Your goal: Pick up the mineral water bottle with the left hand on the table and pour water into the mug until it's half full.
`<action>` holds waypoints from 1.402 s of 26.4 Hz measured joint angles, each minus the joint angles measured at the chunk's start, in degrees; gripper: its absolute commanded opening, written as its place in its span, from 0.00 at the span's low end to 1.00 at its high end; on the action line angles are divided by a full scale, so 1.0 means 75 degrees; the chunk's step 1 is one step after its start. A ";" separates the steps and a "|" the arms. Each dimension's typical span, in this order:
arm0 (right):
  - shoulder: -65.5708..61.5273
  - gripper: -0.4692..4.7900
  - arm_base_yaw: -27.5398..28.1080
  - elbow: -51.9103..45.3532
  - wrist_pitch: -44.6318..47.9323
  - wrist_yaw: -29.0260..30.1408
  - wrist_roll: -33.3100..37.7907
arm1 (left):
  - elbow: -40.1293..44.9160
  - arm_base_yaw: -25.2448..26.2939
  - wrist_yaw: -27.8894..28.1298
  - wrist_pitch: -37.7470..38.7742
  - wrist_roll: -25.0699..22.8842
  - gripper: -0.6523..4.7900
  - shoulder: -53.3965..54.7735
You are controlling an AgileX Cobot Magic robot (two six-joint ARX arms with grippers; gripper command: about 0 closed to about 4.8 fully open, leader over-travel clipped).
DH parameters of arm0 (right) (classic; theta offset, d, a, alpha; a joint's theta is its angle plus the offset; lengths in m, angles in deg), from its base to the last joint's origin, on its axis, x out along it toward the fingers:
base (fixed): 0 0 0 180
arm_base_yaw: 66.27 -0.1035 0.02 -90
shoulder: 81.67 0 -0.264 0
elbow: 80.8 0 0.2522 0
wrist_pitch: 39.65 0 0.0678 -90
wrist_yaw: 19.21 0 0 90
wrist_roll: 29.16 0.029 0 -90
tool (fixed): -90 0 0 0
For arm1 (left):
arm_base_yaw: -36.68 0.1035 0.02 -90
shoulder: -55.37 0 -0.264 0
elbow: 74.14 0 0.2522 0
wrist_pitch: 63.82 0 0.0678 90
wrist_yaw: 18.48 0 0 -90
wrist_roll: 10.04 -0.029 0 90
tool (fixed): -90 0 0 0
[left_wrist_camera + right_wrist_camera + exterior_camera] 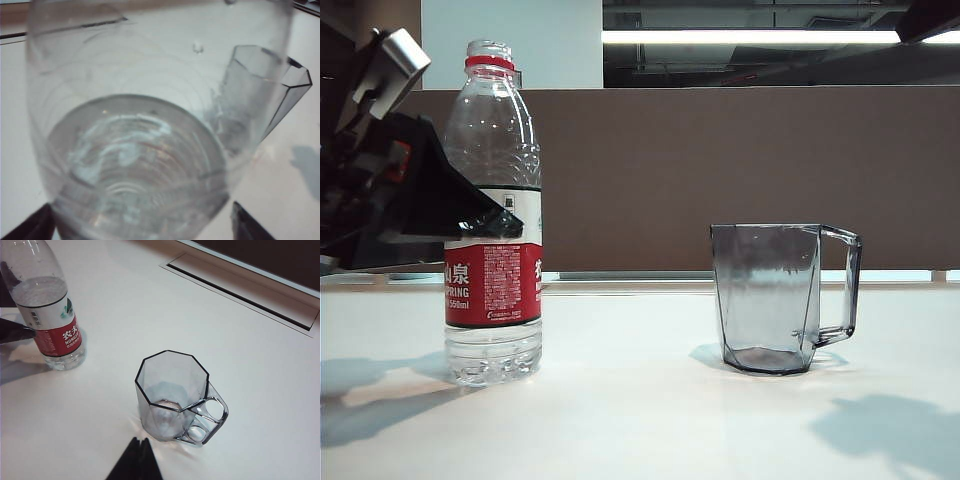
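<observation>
The mineral water bottle [492,200] stands upright and uncapped on the white table [650,420], left of the mug [775,300]. My left gripper [505,222] reaches in from the left at the level of the label's upper edge. In the left wrist view the bottle [135,150] fills the gap of this open gripper [142,231]; one dark fingertip [30,227] shows on each side, with a gap to the plastic. The smoky faceted mug [260,85] stands beyond. My right gripper [140,445] hovers shut near the mug [172,390], apart from it.
A brown partition [720,170] closes off the back of the table. A long recessed slot [240,290] runs in the tabletop behind the mug. The bottle [50,310] and a left fingertip [15,332] also show in the right wrist view.
</observation>
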 measured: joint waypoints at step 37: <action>-0.0003 0.08 0.0000 0.0000 -0.0006 0.0000 0.0000 | -0.0650 -0.0029 -0.0143 -0.1448 0.0032 1.00 0.1638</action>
